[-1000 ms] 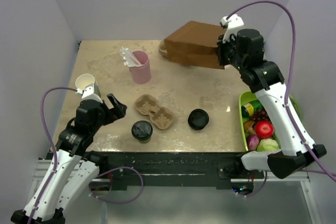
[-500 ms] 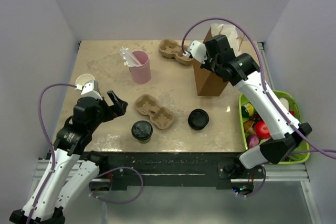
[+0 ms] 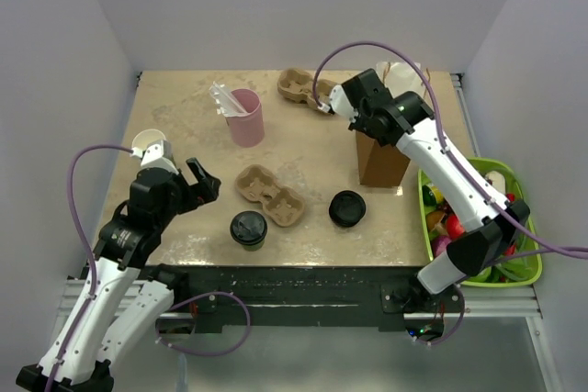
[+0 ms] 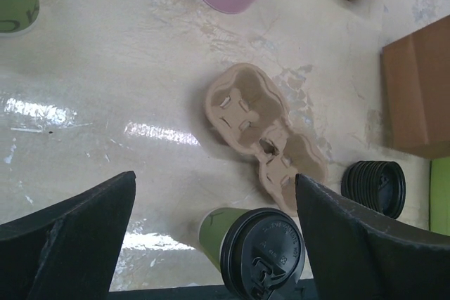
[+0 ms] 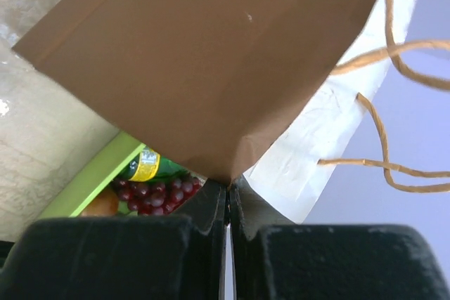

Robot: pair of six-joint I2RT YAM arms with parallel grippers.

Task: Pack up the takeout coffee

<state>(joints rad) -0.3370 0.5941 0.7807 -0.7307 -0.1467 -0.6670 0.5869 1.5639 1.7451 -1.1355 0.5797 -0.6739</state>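
Glossy plastic-lidded takeout coffee (image 3: 248,227), matt brown paper bag (image 3: 381,161).

A second ago the bag (image 3: 386,164) hung tilted in the air at the far edge of the table (image 3: 184,121), hiding the carrier stack (image 3: 299,87). Half a second ago it stood upright just right of that stack. Now it sits lower and nearer the front, just beside the far corner of the bin (image 3: 425,218), and the stack lies in plain sight. The right claw (image 5: 227,189), pinched on the bag's rim, has come down with it. The right arm (image 3: 459,181) has bent, drawing in from the far right corner.
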